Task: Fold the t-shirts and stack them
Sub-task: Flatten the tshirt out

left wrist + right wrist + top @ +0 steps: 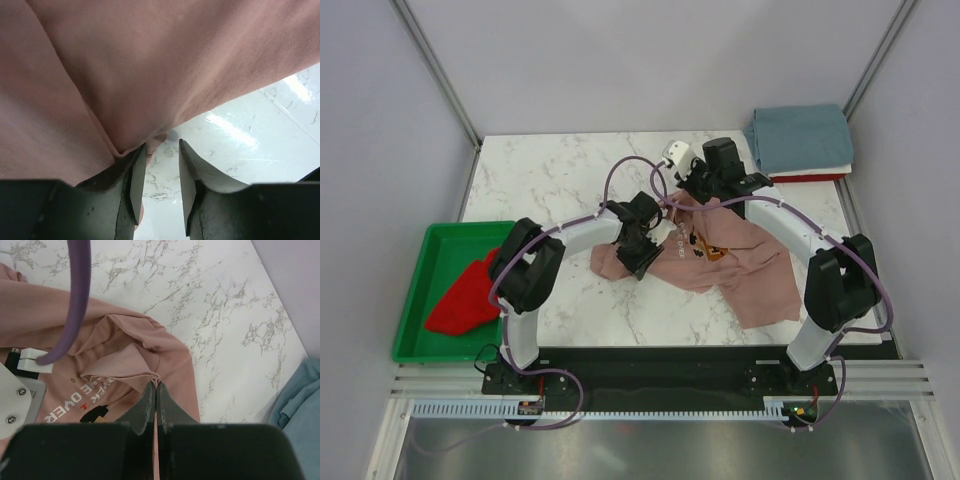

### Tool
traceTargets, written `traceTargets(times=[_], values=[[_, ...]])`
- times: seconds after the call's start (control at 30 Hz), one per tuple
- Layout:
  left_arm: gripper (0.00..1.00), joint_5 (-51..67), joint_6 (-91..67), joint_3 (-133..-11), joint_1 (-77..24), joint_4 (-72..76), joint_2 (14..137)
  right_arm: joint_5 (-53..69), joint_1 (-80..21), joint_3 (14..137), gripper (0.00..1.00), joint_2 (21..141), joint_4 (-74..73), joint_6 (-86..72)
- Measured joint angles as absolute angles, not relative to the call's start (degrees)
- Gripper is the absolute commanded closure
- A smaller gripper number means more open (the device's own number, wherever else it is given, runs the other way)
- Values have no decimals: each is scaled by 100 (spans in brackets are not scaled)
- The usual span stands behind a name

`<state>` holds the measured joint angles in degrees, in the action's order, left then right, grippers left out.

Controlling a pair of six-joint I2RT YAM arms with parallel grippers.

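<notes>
Marble table (pixel 550 180) bears rumpled dusty-pink t-shirt (pixel 760 272).

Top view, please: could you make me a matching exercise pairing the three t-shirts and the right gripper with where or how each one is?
1. pink t-shirt
2. red t-shirt
3. grey-blue t-shirt
4. right gripper

A. folded, at the far right corner of the table
B. shut on a cloth fold
C. lying in the green tray
D. spread out in the middle

Pairs: 1-D, 2-C, 3-A, 4-B

Pink tee (pixel 752 280) lies rumpled, a fold pinched in the right fingers (pixel 145 405); red tee (pixel 465 297) and folded grey-blue tee (pixel 802 138) sit well away.
</notes>
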<state>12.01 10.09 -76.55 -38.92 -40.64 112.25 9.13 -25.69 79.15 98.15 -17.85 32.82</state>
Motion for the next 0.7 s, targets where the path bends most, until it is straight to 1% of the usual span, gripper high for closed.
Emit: traceTargets(times=[0.1,0.13,0.17,0.23,0.4,0.5,0.6,0.7], values=[[69,998,1007,-7747,-3990,-4110,11303,915,-2569,7896,100,9741,-1739,3280],[79,915,1000,-7795,-4012,-4130,11345,915,-2569,7881,100,9721,-1728,3277],[86,819,991,-7852,-4032,-4154,11397,915,-2569,7861,100,9703,-1717,3277],[98,663,976,-7935,-4042,-4174,11480,915,-2569,7813,100,9671,-1715,3275],[98,521,974,-7983,-4088,-4217,11515,913,-2550,7725,100,9596,-1710,3251],[98,491,1013,-7863,-4097,-4108,11336,906,-2493,7741,100,9559,-1684,3183],[98,456,1232,-7487,-4060,-3876,10967,902,-2294,8016,100,9557,-1754,3041],[98,443,1603,-7102,-3822,-4040,10123,906,-1909,8578,100,9542,-1761,2818]])
